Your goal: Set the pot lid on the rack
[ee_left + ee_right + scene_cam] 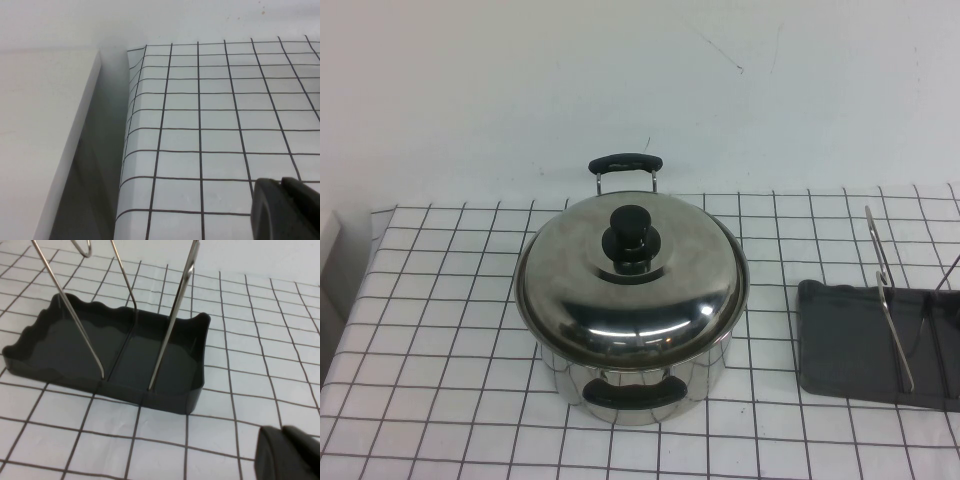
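The pot lid [630, 280], shiny domed steel with a black knob [629, 238], sits on the steel pot [638, 385] at the table's middle. The rack [880, 340], wire loops on a dark grey tray, stands at the right edge. It also shows in the right wrist view [115, 355], empty. Neither arm shows in the high view. My left gripper [281, 182] is shut and empty over the checked cloth near the table's left edge. My right gripper [281, 431] is shut and empty, a short way from the rack's tray.
The pot has two black handles, one at the back [625, 162] and one at the front [635, 392]. A white block [45, 140] lies beside the table's left edge, across a dark gap. The white checked cloth [440, 330] covers the table.
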Available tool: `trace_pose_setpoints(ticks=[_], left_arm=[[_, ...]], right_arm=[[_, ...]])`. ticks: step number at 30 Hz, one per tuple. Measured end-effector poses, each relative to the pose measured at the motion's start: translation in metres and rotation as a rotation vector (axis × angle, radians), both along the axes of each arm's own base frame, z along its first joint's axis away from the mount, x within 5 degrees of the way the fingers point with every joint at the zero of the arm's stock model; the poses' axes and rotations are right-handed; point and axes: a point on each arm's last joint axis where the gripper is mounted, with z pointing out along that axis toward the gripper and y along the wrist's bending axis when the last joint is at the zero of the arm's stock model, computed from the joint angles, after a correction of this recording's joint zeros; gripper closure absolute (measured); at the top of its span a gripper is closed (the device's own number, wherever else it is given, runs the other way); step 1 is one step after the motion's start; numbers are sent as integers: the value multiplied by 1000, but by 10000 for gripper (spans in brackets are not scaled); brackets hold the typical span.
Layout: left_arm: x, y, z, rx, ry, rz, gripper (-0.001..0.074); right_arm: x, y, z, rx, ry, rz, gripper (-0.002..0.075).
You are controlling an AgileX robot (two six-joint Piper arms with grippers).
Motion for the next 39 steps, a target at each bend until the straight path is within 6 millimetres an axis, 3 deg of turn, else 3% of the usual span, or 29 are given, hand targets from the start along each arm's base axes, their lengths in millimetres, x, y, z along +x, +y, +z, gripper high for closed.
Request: trace_pose_setpoints(ticks=[13, 16, 22, 28, 32, 36, 39], left_arm=[[0, -1, 0, -33, -1, -2, 738], [1, -5, 2, -176, -18, -5, 738], [1, -13, 13, -761, -40, 18, 738], [3, -10, 21, -861, -116, 39, 738], [0, -12, 34, -699, -155, -22, 738], [-3, -17, 83, -449, -206, -126, 738], [7, -17, 116, -324, -177, -133, 738]], right_arm=[[0, 0, 0, 0, 0, 0, 727], [0, 0, 0, 0, 0, 0, 727], [0, 0, 0, 0, 0, 0, 727], [0, 0, 0, 2, 0, -1, 727], [0, 0, 0, 2, 0, -1, 728], [0, 0, 0, 2, 0, -1, 728], [0, 0, 0, 4, 0, -1, 728]])
